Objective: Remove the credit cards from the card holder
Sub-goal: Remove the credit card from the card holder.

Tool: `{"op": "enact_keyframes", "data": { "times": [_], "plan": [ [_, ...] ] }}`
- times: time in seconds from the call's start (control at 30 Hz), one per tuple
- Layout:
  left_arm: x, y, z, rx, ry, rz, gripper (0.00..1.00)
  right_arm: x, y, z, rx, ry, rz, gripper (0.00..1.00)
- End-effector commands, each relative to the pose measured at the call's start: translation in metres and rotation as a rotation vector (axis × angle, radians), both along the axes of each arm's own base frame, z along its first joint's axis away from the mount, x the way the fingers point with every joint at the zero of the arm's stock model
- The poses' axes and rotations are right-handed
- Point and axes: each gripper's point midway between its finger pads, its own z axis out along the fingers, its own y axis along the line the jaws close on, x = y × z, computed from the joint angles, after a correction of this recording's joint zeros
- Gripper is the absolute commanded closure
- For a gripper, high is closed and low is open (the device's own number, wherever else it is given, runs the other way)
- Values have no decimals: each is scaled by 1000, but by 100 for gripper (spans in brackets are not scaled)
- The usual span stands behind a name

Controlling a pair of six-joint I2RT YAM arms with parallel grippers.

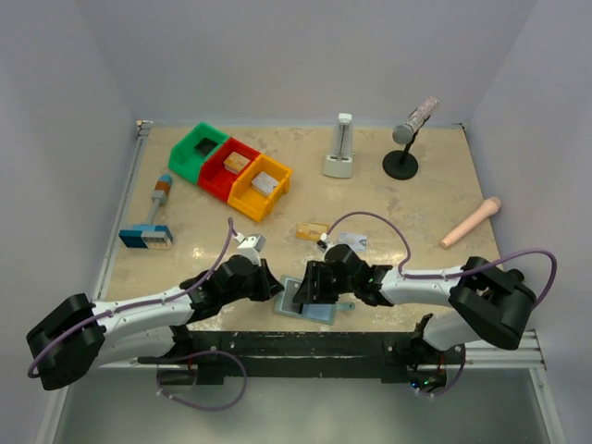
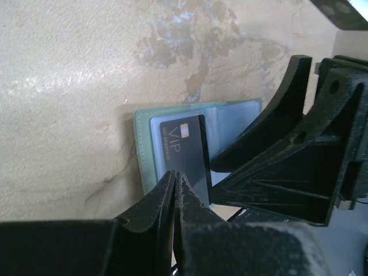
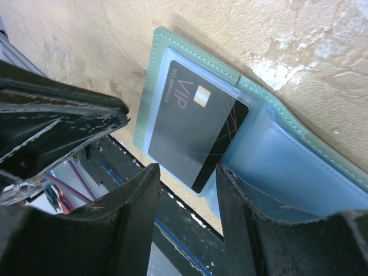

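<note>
From overhead I see the card holder (image 1: 310, 312) lying open at the near edge of the table (image 1: 416, 199), between my two arms. Beyond it lie an orange-gold card (image 1: 312, 231) and a pale card (image 1: 351, 240). The wrist cameras show me the black card (image 2: 183, 146) tucked in a clear sleeve of the holder. That makes one holder and three cards. My left gripper (image 2: 174, 181) has its jaws pressed together at the black card's near edge; I cannot tell whether they pinch it. My right gripper (image 3: 187, 169) stands moderately parted, its fingers straddling that card's corner.
</note>
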Motion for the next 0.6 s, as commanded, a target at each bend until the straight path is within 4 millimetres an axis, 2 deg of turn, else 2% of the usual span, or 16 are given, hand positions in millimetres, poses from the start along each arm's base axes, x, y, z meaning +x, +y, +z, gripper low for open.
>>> {"op": "enact_keyframes", "data": {
  "times": [0.0, 0.17, 0.47, 0.57],
  "plan": [
    [15, -21, 40, -97, -93, -29, 93, 6, 1, 4, 21, -27, -40, 52],
    [15, -25, 41, -103, -92, -42, 94, 5, -2, -2, 1, -14, -48, 52],
    [10, -22, -4, -24, -11, -41, 98, 5, -5, -4, -5, -11, -66, 51],
    [7, -18, -12, -11, 4, -38, 99, 6, -5, -4, -6, -12, -67, 51]
  ]
}}
